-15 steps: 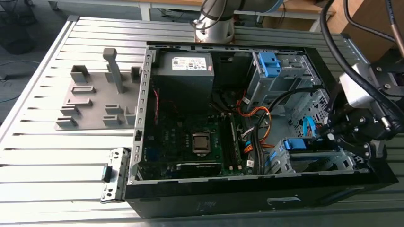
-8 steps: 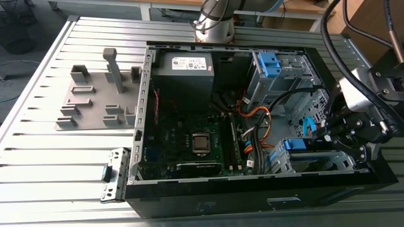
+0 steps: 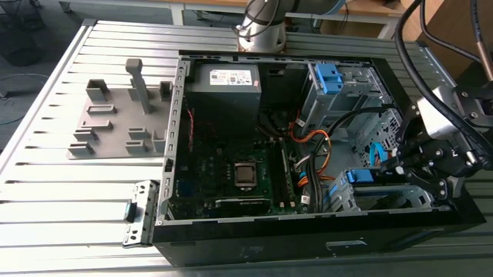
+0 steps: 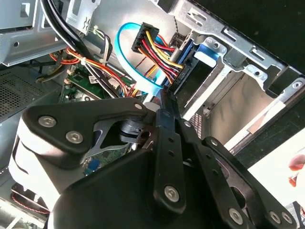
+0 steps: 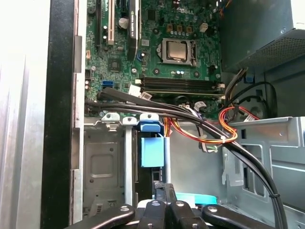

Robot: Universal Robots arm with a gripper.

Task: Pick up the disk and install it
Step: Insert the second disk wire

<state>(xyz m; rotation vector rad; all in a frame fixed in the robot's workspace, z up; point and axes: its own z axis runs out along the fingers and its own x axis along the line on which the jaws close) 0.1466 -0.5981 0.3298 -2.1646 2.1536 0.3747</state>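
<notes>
found the pincer [image 3: 387, 166] low inside the open computer case [image 3: 254, 248], fingers [image 4: 167, 143] pressed together with nothing seen between them, tips just beside the disk [image 3: 359, 176]. saw that disk seated in a slot of the drive cage [image 3: 416, 199], blue frame end showing. noted, in the second wrist view, a black connector [image 4: 145, 38] with coloured wires close by. further off, spotted the motherboard [image 3: 208, 173], then a grey fixture [image 3: 108, 147] on the slatted tabletop [image 3: 62, 196].

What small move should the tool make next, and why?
Probably a short, gentle push deeper into the drive cage. The disk with its blue frame already stands in it, and the shut tool is close to its end. Whether the disk is fully seated does not show.
</notes>
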